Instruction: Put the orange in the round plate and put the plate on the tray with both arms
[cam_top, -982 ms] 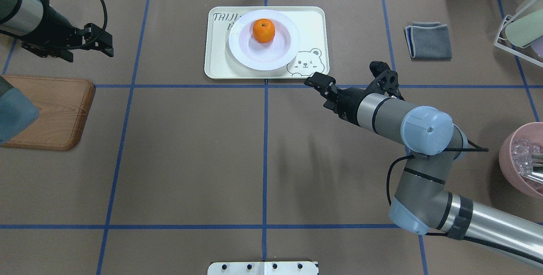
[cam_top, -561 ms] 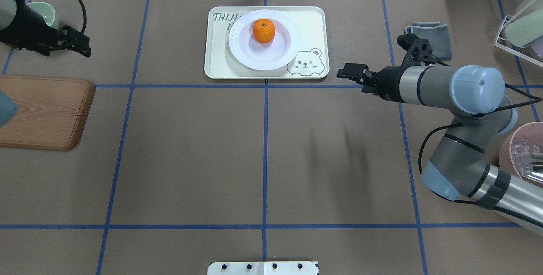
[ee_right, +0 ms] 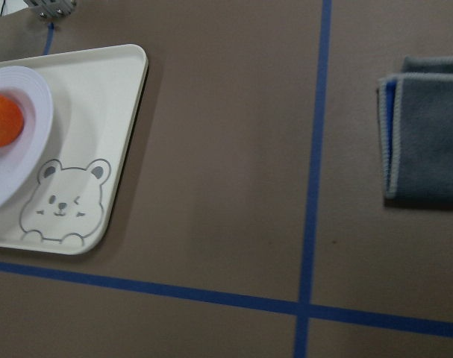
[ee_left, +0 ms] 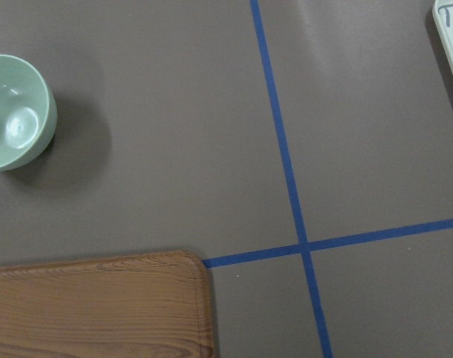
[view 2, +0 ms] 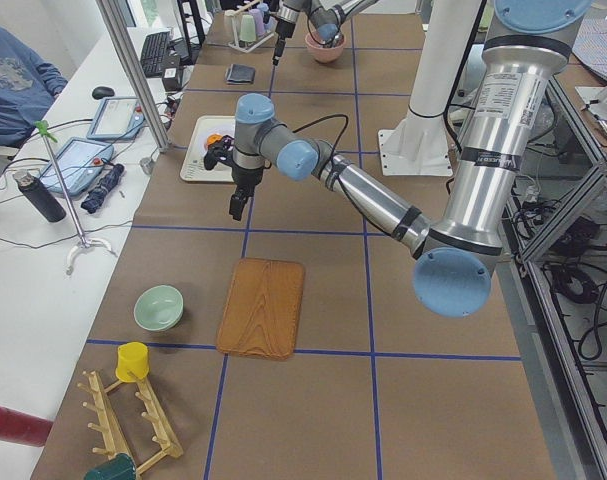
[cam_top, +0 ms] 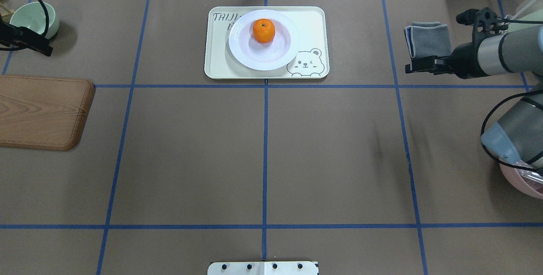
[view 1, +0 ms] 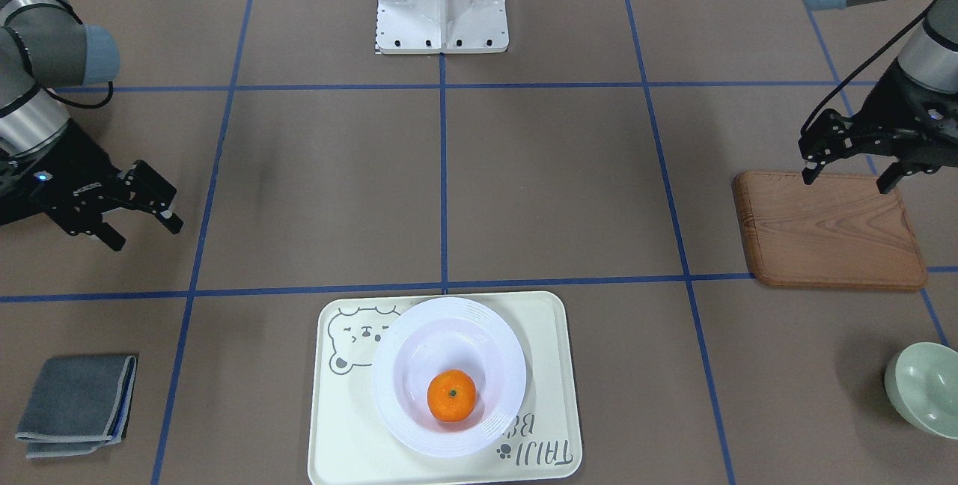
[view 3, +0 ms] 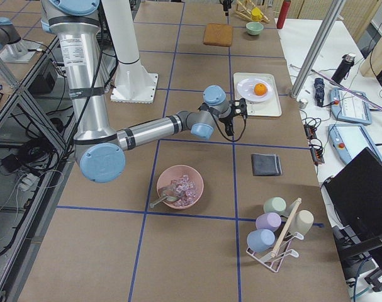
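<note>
Orange (cam_top: 264, 31) is in neither gripper. The right gripper (view 1: 146, 233), at the left edge of the front-facing view, has its two fingers spread wide with nothing between them, over bare brown table covering (view 1: 524, 193). The left gripper (view 1: 846, 182), at the right edge of that view, is just as wide and just as empty, and hangs above the upper edge of the wooden board (view 1: 831, 234).

Below the right gripper, in the lower left corner of the front-facing view, lies a folded grey cloth (view 1: 75, 403). The right wrist view has this cloth at its right edge and the bear-face corner of the tray (view 1: 539, 335) at its left edge. Below the wooden board, in the lower right corner of the front-facing view, stands a pale green bowl (view 1: 928, 388). The left wrist view shows it at upper left, the board's corner at lower left and a sliver of the tray at upper right.

The tray lies at the bottom centre of the front-facing view, well apart from both grippers. The round plate (view 1: 404, 365) rests on it and covers part of the lettering. The orange sits in the plate's sunken centre, stem dot up. A pink bowl (cam_top: 522, 181) shows at the overhead view's lower right edge, partly behind the right arm.
</note>
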Available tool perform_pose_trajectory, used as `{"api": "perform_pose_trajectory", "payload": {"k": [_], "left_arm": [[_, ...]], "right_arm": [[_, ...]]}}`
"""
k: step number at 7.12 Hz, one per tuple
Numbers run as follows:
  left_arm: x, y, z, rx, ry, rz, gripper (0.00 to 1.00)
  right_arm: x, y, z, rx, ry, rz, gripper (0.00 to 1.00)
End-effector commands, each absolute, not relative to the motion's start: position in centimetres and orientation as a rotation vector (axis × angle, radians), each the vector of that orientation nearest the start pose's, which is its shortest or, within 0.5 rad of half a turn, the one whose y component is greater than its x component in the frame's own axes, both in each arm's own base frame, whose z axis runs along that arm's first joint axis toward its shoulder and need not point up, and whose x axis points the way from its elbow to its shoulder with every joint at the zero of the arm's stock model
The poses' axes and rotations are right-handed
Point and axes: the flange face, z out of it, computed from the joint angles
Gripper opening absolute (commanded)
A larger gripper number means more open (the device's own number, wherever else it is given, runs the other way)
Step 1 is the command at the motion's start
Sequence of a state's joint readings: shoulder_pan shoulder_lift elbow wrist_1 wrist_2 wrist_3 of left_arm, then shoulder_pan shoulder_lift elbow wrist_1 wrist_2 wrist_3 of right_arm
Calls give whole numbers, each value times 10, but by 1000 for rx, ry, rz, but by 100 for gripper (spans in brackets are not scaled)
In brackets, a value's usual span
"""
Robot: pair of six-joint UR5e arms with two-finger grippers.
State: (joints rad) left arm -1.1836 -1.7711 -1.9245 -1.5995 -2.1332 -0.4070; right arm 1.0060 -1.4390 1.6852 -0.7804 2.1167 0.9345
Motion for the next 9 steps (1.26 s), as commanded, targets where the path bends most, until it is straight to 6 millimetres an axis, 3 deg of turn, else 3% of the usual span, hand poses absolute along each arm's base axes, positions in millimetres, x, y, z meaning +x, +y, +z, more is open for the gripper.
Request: {"api": "perform_pose_trajectory", "payload": {"k": [1, 3, 4, 8, 9], "left_arm": [[86, -545, 427, 292, 763, 221, 98], [54, -548, 459, 263, 772, 220, 98], [42, -550, 471, 243, 790, 193, 98], [18, -543, 516, 204, 772, 233, 98], [18, -544, 517, 157, 769, 215, 98]], "right_arm": [[-159, -536, 476, 384, -955, -94, 100], [-98, -553, 500, 348, -850, -217, 100], [-78, -562, 504, 327, -805, -267, 100], [-2, -557, 534, 201, -793, -272, 100], [15, -549, 538, 195, -806, -244, 100]]}}
